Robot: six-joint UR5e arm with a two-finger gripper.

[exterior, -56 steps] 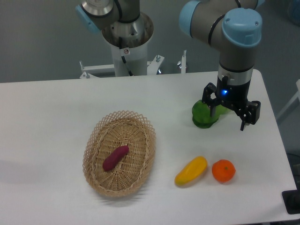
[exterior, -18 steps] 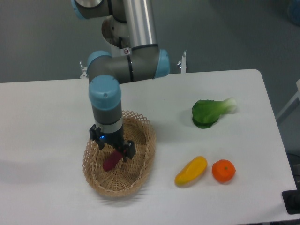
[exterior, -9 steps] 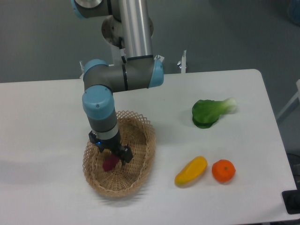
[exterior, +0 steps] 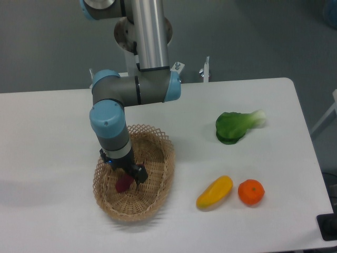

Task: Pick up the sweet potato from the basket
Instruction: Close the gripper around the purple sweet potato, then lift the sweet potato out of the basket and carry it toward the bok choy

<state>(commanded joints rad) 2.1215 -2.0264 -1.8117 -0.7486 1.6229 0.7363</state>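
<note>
My jaws are down inside the basket (exterior: 158, 182), straddling the sweet potato (exterior: 124, 184), which lies at about seven o'clock of centre. They have not clenched on it yet. The tuber is smooth and tapered, so an off-centre pinch could squirt it out, or a finger could snag the wicker and drag the basket across the surface (exterior: 47, 158).

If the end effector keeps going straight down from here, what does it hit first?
Most likely the sweet potato, directly under the end effector inside the basket. Contact may already exist; depth is unclear from this view.
</note>
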